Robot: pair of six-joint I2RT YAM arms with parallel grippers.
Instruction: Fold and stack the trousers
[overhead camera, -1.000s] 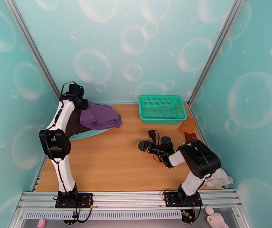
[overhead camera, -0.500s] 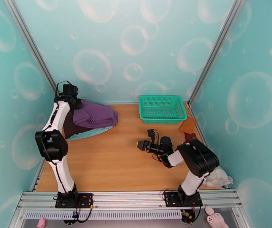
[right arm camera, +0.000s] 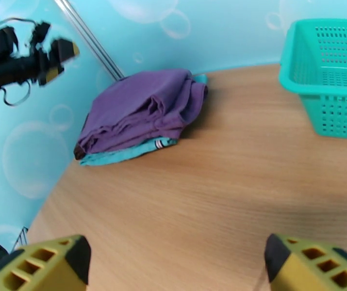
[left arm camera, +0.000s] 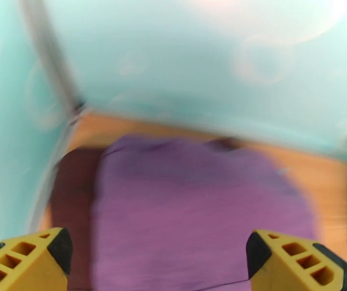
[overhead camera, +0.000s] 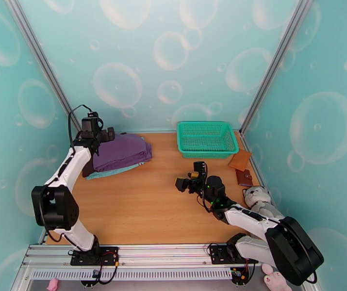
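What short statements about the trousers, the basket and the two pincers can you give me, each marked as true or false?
1. The trousers lie folded on top of a teal cloth. True.
2. The green basket stands at the far right of the table. True.
3. The trousers are inside the basket. False: they lie outside it, at the far left of the table.
4. The left pincer is open above the trousers and holds nothing. True.
5. The right pincer is shut on the trousers. False: it is open over bare wood, apart from them.
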